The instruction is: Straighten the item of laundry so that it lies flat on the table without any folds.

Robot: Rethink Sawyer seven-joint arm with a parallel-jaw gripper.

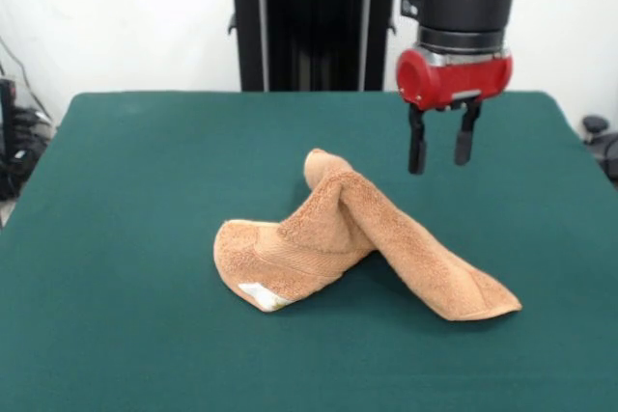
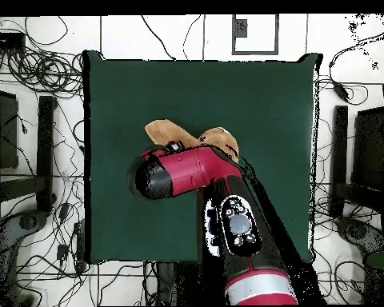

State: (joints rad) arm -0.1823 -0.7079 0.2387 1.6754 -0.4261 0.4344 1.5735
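The tan terry towel [image 1: 357,238] lies crumpled on the green table [image 1: 116,238], folded over itself in a raised ridge, with one flap running to the front right and another to the left. Its white tag with a yellow mark [image 1: 261,296] shows at the left flap's front edge. My gripper [image 1: 440,153] hangs above the table, up and to the right of the towel's raised peak, open and empty, apart from the cloth. In the overhead view the arm [image 2: 187,172] covers much of the towel [image 2: 167,132]; the gripper itself is only partly visible there.
The robot's black pedestal [image 1: 309,26] stands at the table's far side. Cables and stands [image 2: 35,160] lie on the floor around the table.
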